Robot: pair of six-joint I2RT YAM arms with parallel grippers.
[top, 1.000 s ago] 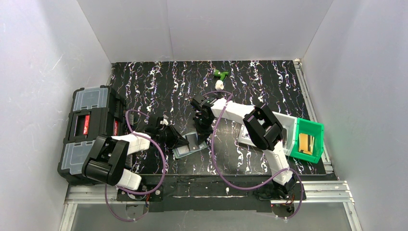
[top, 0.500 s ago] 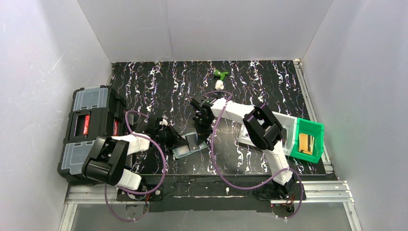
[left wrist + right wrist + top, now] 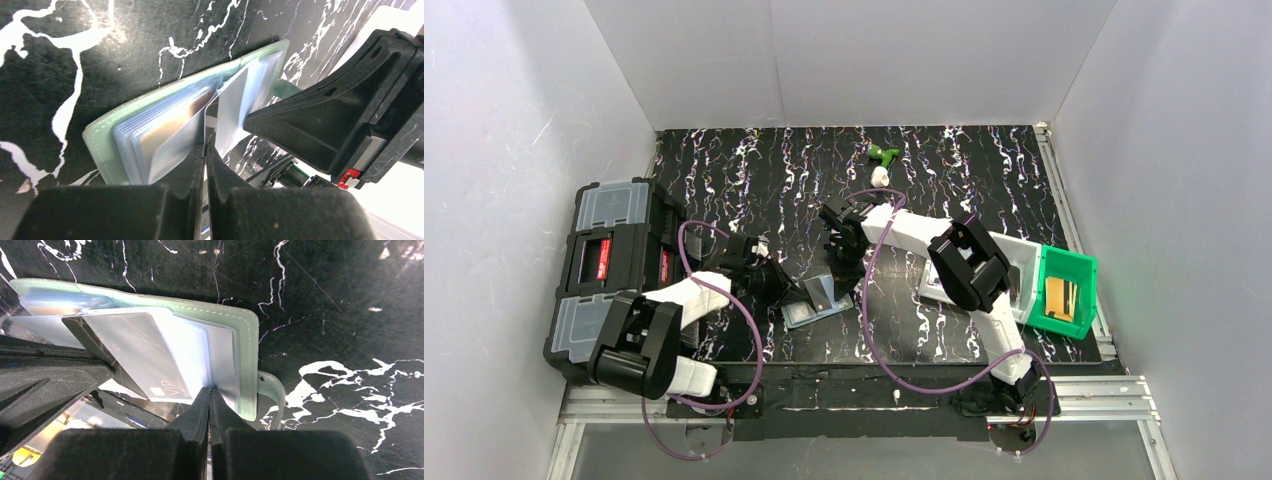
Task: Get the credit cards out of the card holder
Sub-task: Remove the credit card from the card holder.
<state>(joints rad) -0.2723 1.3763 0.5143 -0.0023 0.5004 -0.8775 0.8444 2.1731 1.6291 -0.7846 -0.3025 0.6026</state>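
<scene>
- We list the card holder point(image 3: 247, 355): grey-green, lying open on the black marbled surface point(image 3: 984, 180), toward its near edge, between the two arms, clear sleeves fanned.
- We list one credit card point(image 3: 140, 352): pale grey, marked VIP, slanting partly out of a sleeve.
- We find the left gripper point(image 3: 205, 147) with jaws closed tight, pinching the credit card's thin edge.
- We find the right gripper point(image 3: 210, 390) with jaws closed on a clear sleeve at the card holder's edge.
- We also note a black toolbox point(image 3: 614, 260) at left and a green bin point(image 3: 1074, 270) at right.
</scene>
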